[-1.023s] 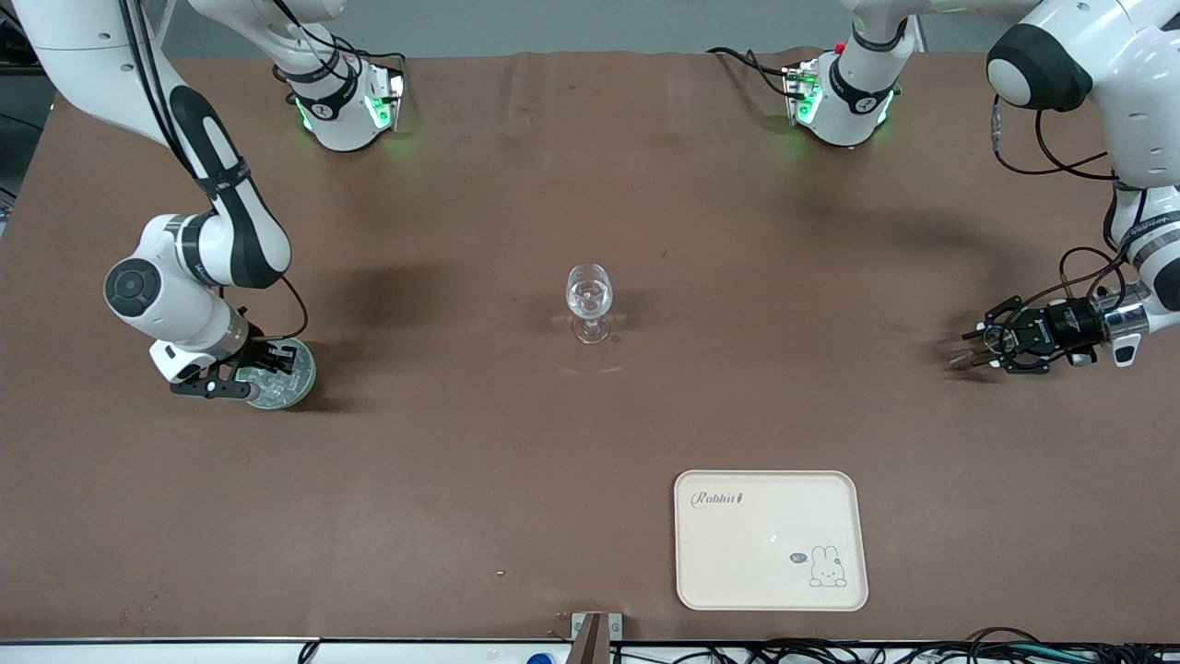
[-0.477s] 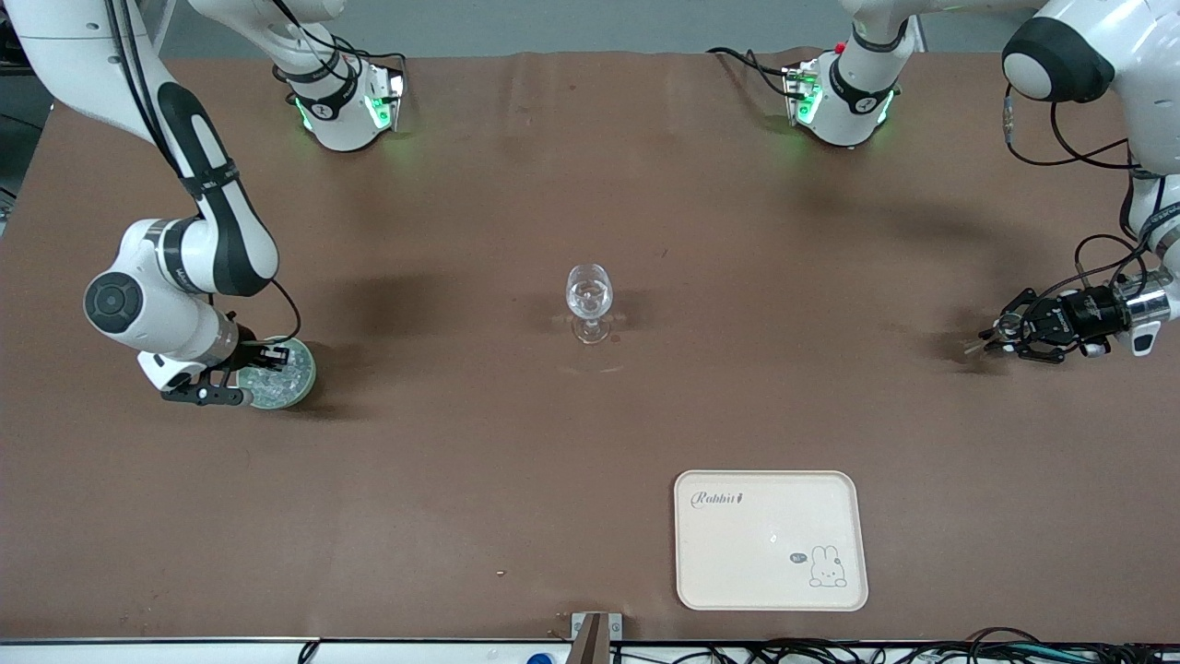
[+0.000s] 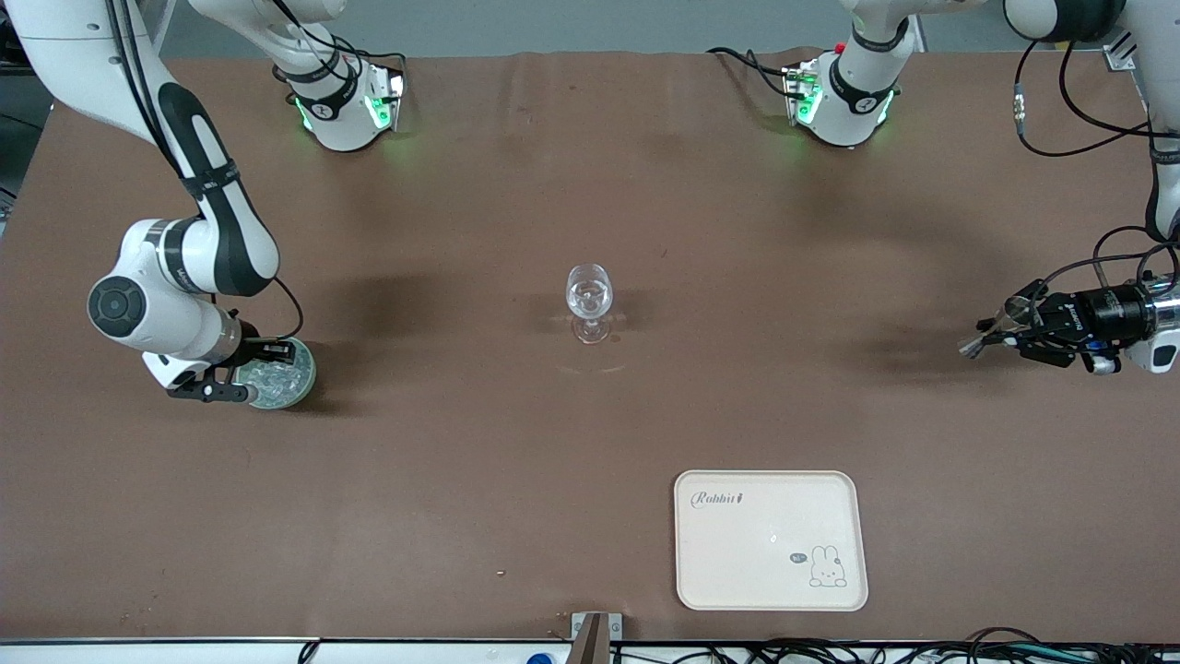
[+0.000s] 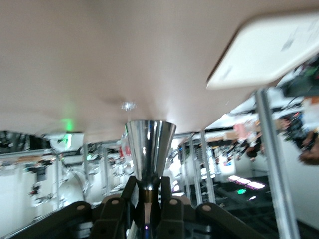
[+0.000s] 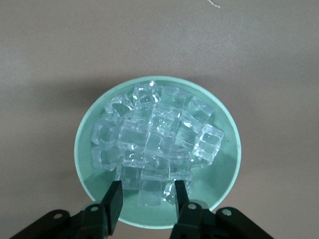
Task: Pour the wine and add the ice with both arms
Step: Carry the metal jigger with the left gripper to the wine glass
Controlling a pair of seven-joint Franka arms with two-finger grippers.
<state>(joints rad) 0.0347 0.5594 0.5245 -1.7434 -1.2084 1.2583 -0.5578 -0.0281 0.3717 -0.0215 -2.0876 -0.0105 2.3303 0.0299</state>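
Observation:
The ice [image 5: 157,142] is a heap of clear cubes in a green bowl [image 5: 227,169], which stands at the right arm's end of the table [image 3: 295,380]. My right gripper [image 5: 148,198] is open just over the bowl [image 3: 241,369], its fingers either side of several cubes. My left gripper [image 3: 1012,325] is up in the air at the left arm's end, shut on the stem of a shiny metal measuring cup [image 4: 149,147], which points sideways [image 3: 975,344]. The clear wine glass [image 3: 589,300] stands upright mid-table.
A cream tray [image 3: 771,539] with a rabbit drawing lies near the table's front edge, toward the left arm's end; it also shows in the left wrist view [image 4: 271,50]. Both arm bases [image 3: 346,101] [image 3: 843,97] stand along the top edge.
My left gripper has moved outward toward the left arm's end and risen a lot with the metal cup. My right arm has shifted a little over the bowl of ice.

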